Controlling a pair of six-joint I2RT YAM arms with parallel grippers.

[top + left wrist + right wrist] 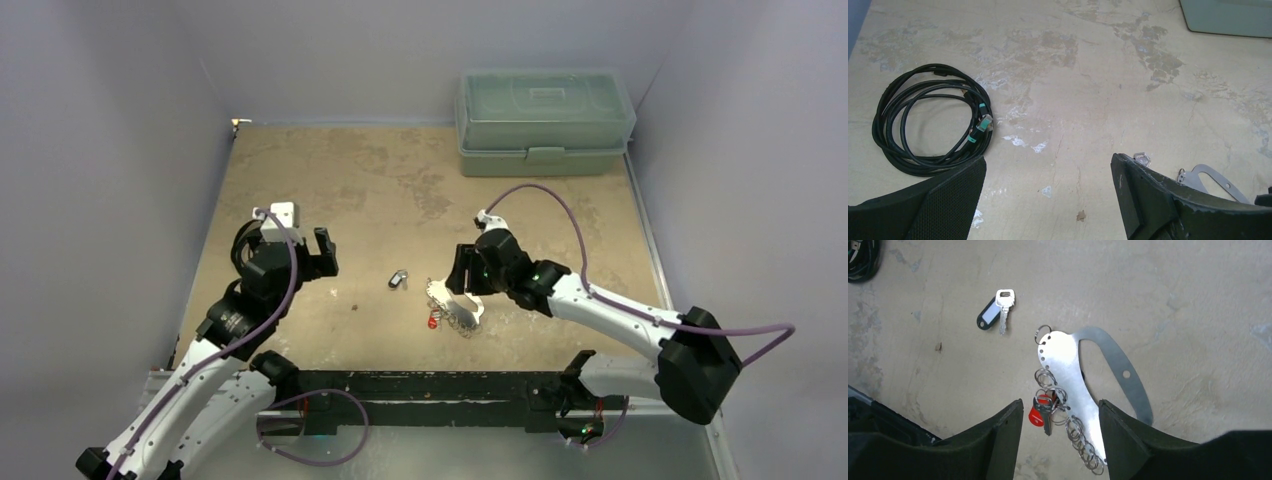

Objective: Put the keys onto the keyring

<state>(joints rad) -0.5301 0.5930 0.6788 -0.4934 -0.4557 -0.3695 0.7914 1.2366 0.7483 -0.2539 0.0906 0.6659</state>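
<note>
Flat silvery D-shaped metal keyring plate point(1068, 372) lies mid-table on the worn beige surface point(1188, 300). Its ring-fringed edge sits below the right fingers point(1003, 440), which stand apart, clamping nothing. Small red-headed key point(1036, 416) hangs on its loops. Plain silver key point(1004, 310) w/ dark oval tag lies loose just beyond. The left fingers point(948, 195) are spread wide, empty, well off to the side. Plate prob. stiff, thin, slick: pinch across the flat body nr the oval cut-out. Loose key prob. light, skids easily; take by head/tag.
</note>
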